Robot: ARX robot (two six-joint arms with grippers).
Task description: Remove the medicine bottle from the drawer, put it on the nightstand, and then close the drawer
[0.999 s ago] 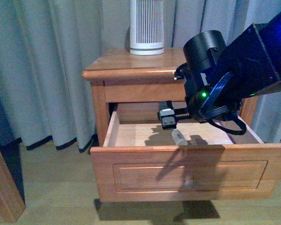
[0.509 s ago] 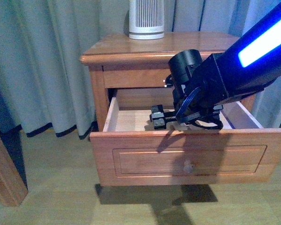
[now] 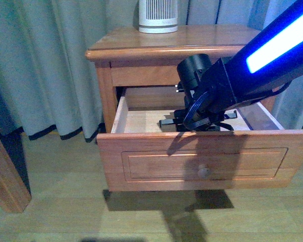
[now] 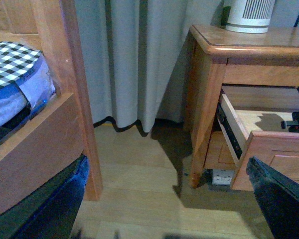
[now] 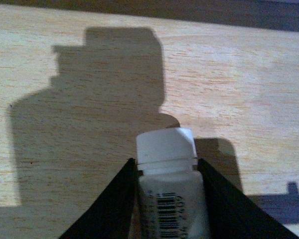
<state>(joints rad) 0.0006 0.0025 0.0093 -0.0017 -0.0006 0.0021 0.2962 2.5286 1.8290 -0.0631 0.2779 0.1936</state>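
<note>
The medicine bottle (image 5: 165, 144), white with a white cap and a barcode label, sits between the black fingers (image 5: 114, 204) of my right gripper (image 5: 165, 164), which is shut on it just above the pale drawer floor. From the front, the right gripper (image 3: 174, 123) reaches down inside the pulled-out drawer (image 3: 156, 156) of the nightstand (image 3: 192, 43), and the arm hides the bottle there. My left gripper (image 4: 164, 199) hangs open over the wooden floor to the left of the nightstand (image 4: 249, 42), holding nothing. The left wrist view also shows the open drawer (image 4: 274, 149).
A large white slatted cylinder (image 3: 158, 15) stands at the back of the nightstand top. Grey curtains (image 3: 50, 65) hang behind and to the left. A wooden bed frame (image 4: 65, 74) with checked bedding (image 4: 12, 59) stands left of the left gripper. A wall socket (image 4: 223, 177) shows under the nightstand.
The right arm has dropped lower into the drawer. The bottle, lying free on the drawer floor a second ago, is now held between the right fingers.
</note>
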